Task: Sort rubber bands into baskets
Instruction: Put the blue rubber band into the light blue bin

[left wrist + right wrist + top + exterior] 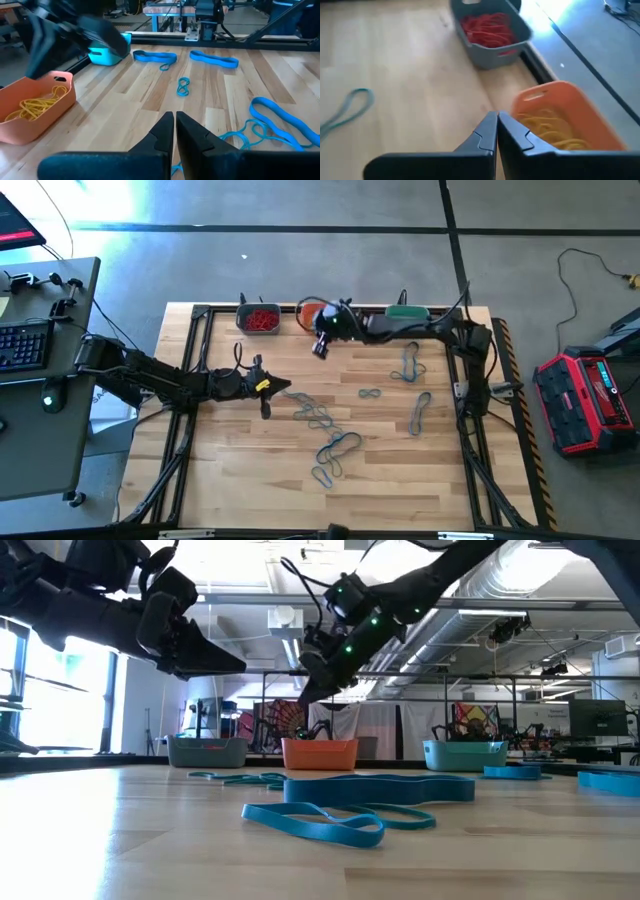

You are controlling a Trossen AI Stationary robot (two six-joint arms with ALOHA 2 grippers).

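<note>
High view | three baskets (261, 319) | blue rubber bands (335, 448) loose | both jaws closed, empty

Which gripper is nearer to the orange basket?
Right. The right gripper hangs beside the orange basket; the left gripper is farther off, over the blue rubber bands.

The light wooden plank counter (240, 470) stands on a smooth grey floor (300, 260). Past the left jaws sits a grey desk with a black keyboard (22, 345). Past the right jaws lies a red and black box (585, 400). Bright windows (60, 700) glow, and big silver pipes (520, 580) cross the ceiling.
</note>
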